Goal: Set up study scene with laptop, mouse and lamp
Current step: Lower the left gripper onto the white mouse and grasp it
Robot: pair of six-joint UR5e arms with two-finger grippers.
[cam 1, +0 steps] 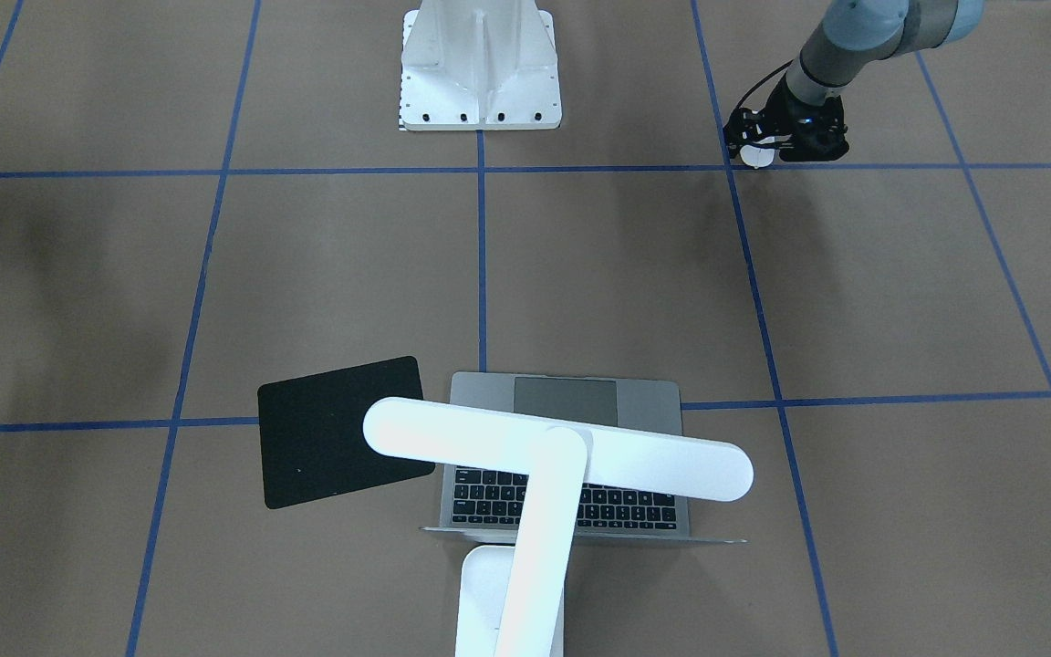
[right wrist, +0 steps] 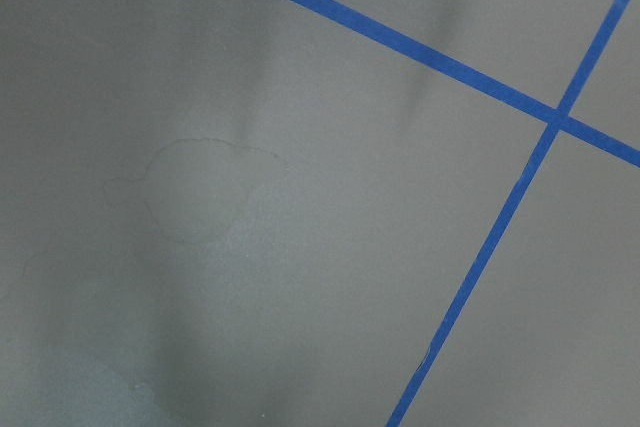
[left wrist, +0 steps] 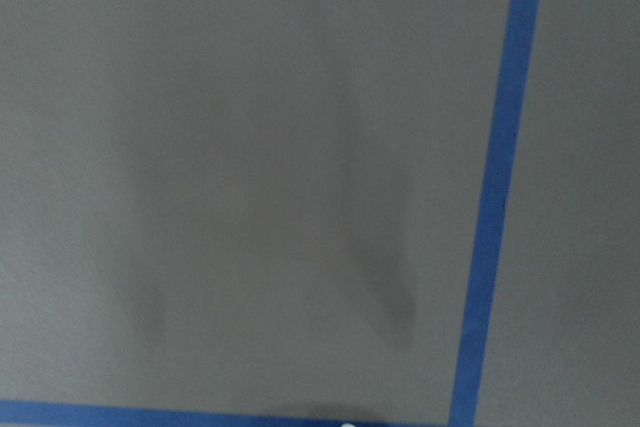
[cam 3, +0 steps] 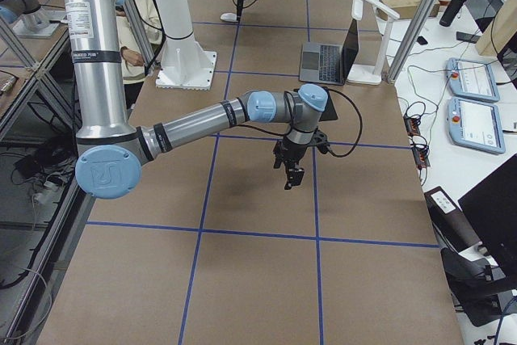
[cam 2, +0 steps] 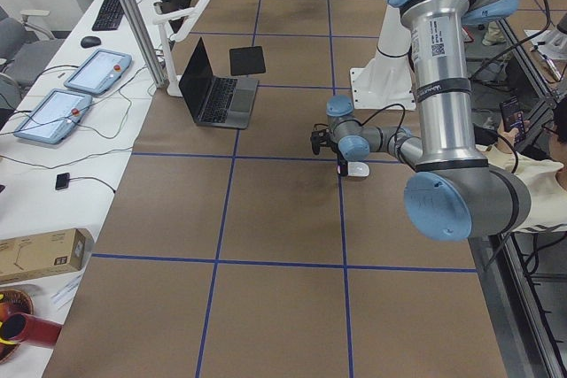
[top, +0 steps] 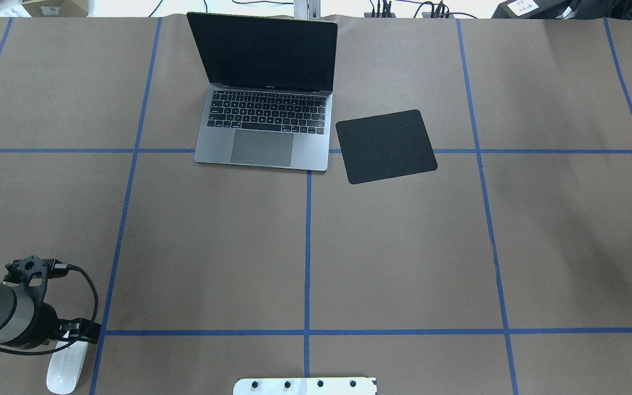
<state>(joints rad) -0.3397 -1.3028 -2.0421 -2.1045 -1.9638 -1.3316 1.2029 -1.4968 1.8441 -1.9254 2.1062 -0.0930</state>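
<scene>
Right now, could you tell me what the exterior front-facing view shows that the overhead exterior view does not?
Only front-facing: the lamp, its bar head over the laptop. Only overhead: the laptop's dark screen and most of the mouse. Both: the laptop, the black mouse pad and the left gripper at the mouse.

opposed overhead, front views; shared laptop (top: 269, 112)

No text legible, arm sticker (cam 3: 78, 30) too small
</scene>
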